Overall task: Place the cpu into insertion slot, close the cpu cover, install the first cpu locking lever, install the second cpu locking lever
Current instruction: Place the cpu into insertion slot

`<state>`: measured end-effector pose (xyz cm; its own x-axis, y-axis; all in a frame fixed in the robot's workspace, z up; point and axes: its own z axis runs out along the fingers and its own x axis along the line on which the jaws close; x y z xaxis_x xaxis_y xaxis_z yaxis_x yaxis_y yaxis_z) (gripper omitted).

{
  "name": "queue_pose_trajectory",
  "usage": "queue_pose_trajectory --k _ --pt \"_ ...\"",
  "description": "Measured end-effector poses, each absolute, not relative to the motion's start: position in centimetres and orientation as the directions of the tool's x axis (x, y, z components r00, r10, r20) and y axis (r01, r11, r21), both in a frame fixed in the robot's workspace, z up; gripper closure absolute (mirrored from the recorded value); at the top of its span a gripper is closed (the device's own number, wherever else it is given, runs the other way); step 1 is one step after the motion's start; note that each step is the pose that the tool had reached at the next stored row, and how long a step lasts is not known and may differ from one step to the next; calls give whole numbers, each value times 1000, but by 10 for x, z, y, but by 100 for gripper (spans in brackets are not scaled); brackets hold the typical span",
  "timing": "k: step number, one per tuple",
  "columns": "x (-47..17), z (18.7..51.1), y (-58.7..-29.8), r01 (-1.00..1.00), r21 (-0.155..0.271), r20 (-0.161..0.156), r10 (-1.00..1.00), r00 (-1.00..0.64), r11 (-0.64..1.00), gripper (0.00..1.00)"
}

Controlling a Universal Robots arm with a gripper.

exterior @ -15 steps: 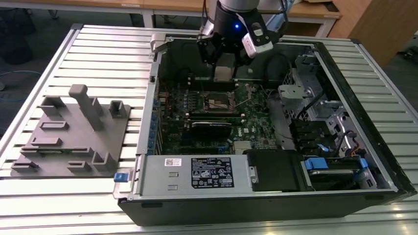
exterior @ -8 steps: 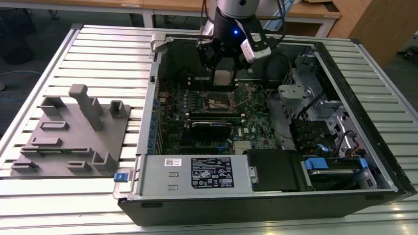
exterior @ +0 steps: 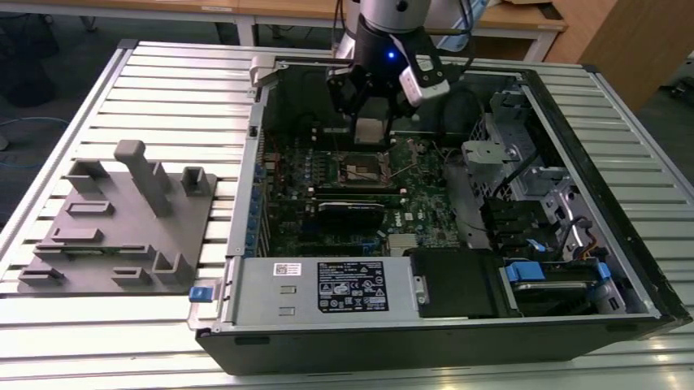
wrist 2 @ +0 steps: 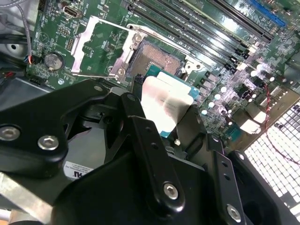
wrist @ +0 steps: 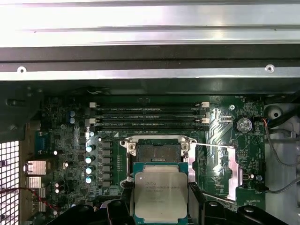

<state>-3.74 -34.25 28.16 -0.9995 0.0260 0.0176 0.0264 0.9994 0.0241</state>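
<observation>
Slatted metal table [exterior: 162,73], open computer case [exterior: 434,341], gripper [exterior: 371,140] clamped on cpu [wrist: 161,192], near uncovered insertion slot [wrist: 158,151]

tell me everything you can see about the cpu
The cpu is a small flat square chip with a dull silver-grey metal top bearing faint print and a thin teal-green edge. The pincer clamps it by two opposite sides, its black fingers touching it. It hangs over the motherboard, near the open insertion slot, not seated in it.

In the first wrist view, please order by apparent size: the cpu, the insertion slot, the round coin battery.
cpu: looks largest, but it is nearer the camera
insertion slot: next
coin battery: smallest
</observation>
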Motion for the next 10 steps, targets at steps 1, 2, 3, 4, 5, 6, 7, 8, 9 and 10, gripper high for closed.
queue_pose_trajectory --k 1,2,3,4,5,6,7,8,9,10 --pt "-37 281 -342 26 23 18 26 -1000 999 46" --pt "-37 281 -342 26 22 18 26 -1000 999 46" --pt "-37 281 -342 26 22 18 26 -1000 999 46" --pt "-37 281 -343 26 22 18 26 -1000 999 46" --pt "-37 281 -343 26 22 18 26 -1000 999 46" --pt "-37 281 -342 26 22 18 26 -1000 999 46" --pt "-37 281 -342 26 22 18 26 -1000 999 46" --pt "-37 281 -342 28 22 18 28 -999 999 46" --pt "-37 281 -342 36 23 18 35 -999 999 46" --pt "-37 280 -342 47 22 17 47 -999 999 46"
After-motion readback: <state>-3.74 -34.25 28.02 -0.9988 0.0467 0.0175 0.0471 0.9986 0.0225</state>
